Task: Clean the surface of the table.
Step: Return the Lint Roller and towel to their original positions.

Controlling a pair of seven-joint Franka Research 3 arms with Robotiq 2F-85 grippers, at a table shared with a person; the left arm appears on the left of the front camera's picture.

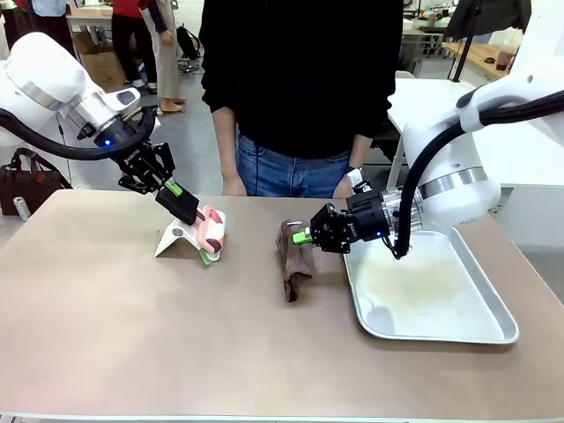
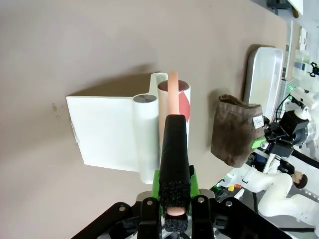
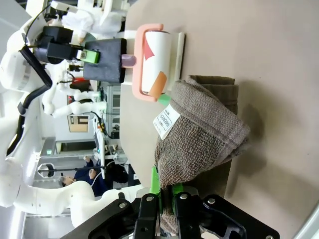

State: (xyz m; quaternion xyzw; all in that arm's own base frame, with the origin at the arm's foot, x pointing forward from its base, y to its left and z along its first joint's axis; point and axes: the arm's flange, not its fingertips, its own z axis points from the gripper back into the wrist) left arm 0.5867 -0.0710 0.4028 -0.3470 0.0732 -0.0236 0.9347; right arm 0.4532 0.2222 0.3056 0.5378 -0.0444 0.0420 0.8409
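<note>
- On the beige-brown table (image 1: 132,335), which spans the whole front view, two cleaning tools are in play, one per arm.
- Left pincer (image 1: 196,214): closed on the black handle of a lint roller (image 1: 211,231); the wrist view shows the handle pinched between the green-tipped fingers (image 2: 174,149).
- The roller's drum sits in or against its white stand (image 2: 107,132), which rests on the table left of centre. Cannot tell whether the drum is fully seated.
- Right pincer (image 1: 304,236): closed on the upper edge of a brown cloth (image 1: 293,260). The cloth hangs down folded, a white label (image 3: 165,121) showing, its lower edge touching the table.
- A metal tray (image 1: 493,328) lies on the right side of the table, just beside the cloth; the right arm reaches over it.
- A person stands at the far edge, hands down, not involved.
- Judgement: the step in hand looks like bringing the cloth into a wipe.
- To do it well: lower the wrist so more cloth lies flat, rather than dragging one hanging edge.
- Keep strokes clear of the tray rim and of the roller stand.
- Risk: a grip on the edge alone may let the cloth bunch or fold under.
</note>
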